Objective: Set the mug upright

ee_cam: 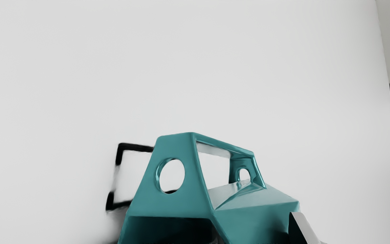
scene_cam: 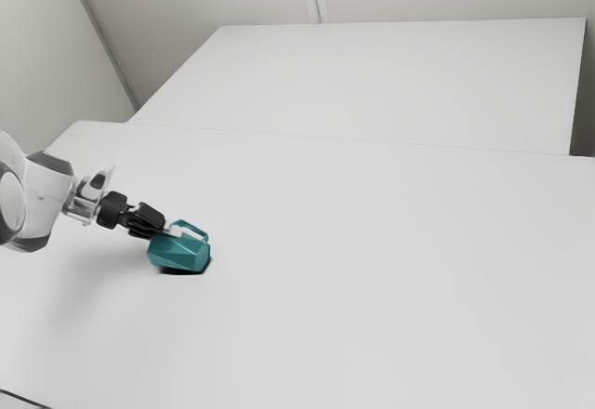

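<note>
- Teal mug [scene_cam: 177, 255] tipped on its side, at the claw [scene_cam: 167, 231], its dark mouth [ee_cam: 168, 228] toward the claw.
- Handle [ee_cam: 181, 145] uppermost, with round holes through it.
- White bench [scene_cam: 372, 288] below, dark shadow [scene_cam: 184, 271] right under the mug; whether they touch, I can't tell.
- Whether the claw is apart, together or clamped, I can't tell either.

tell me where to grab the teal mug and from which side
Probably by the top bar of the handle, coming from above and closing across the bar's two long sides. The mug lies on its side with the handle standing up, and the open gap under the bar should leave room.
</note>
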### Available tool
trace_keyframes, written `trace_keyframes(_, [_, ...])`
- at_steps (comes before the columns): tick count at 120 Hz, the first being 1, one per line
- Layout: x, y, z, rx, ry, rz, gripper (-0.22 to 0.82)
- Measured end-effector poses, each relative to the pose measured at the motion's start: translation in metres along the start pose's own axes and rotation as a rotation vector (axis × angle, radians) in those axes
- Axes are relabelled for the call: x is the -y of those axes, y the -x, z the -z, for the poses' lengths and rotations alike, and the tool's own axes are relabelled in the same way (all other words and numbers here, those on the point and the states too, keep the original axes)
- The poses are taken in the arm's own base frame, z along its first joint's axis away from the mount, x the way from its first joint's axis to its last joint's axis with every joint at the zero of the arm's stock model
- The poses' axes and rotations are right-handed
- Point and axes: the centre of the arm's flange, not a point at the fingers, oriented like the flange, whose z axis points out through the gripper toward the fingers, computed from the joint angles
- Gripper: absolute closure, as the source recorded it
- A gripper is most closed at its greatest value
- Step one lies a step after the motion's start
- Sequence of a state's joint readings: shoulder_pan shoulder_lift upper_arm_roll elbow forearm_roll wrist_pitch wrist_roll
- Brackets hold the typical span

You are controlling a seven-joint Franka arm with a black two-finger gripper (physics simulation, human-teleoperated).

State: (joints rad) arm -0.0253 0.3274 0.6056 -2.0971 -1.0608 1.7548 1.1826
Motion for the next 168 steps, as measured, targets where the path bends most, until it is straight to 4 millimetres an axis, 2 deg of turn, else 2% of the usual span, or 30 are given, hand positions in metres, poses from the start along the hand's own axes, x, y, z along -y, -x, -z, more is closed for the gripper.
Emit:
trace_keyframes(19, [-0.003, -0.002, 0.002, -0.01, 0.002, -0.011, 0.7])
trace_keyframes(43, [-0.019, -0.009, 0.006, -0.024, 0.014, -0.049, 0.76])
trace_keyframes(85, [-0.054, -0.022, 0.003, -0.042, 0.051, -0.117, 0.77])
trace_keyframes(126, [-0.104, -0.041, 0.02, -0.063, 0.019, -0.213, 0.77])
trace_keyframes(149, [-0.126, -0.05, 0.012, 0.011, -0.058, -0.245, 0.78])
trace_keyframes(168, [-0.148, -0.07, 0.007, 0.133, -0.187, -0.299, 0.78])
